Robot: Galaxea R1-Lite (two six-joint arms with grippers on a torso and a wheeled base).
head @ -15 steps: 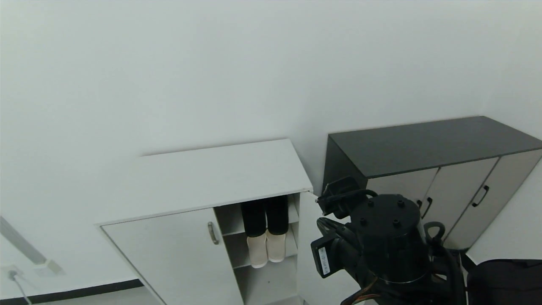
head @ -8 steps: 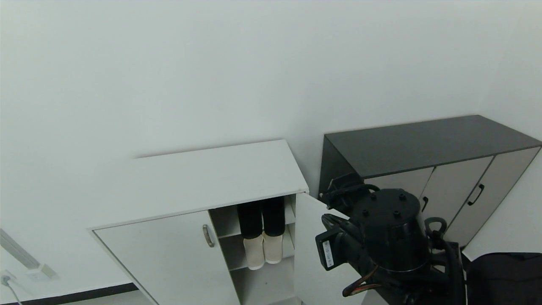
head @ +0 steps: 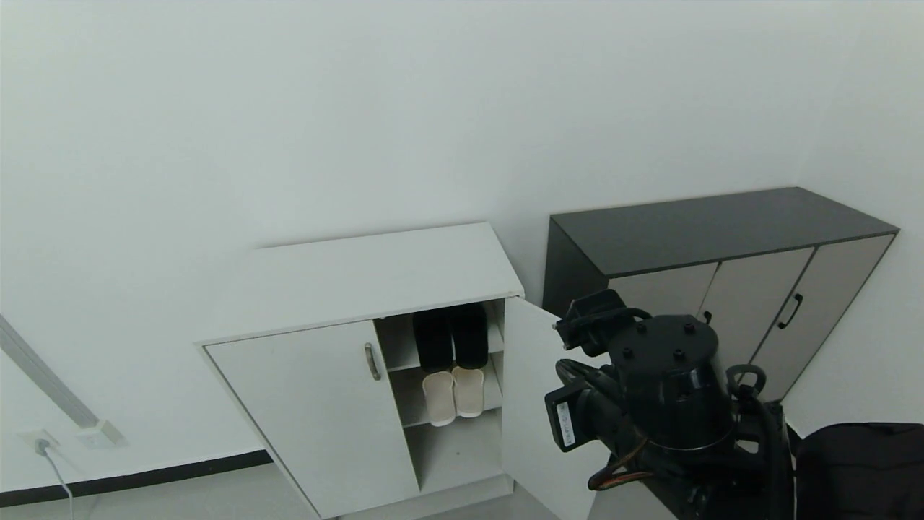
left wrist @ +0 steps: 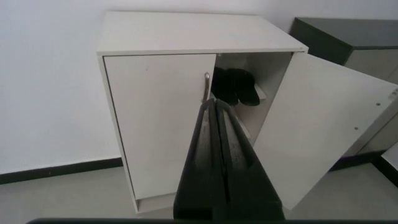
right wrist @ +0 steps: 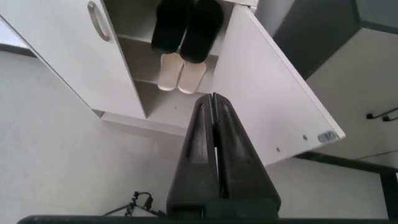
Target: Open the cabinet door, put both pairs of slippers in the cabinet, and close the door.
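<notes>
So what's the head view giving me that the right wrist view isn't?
Head view adds the white cabinet's top and a wall socket low on the wall. Right wrist view adds the right gripper, fingers shut, in front of the open cabinet. Both have the black slippers on the shelf above the white slippers, and the open door.

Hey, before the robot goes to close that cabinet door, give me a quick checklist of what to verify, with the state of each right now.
1. black slippers inside the cabinet: ok.
2. white slippers inside, one level below: ok.
3. Slippers clear of the door's swing: cannot tell; the white pair's heels reach the front edge of their shelf.
4. Grippers free: ok; left gripper and right gripper are shut on nothing.
5. open door within reach of the right arm: ok, it is beside it.
6. left-hand door shut: ok.
</notes>
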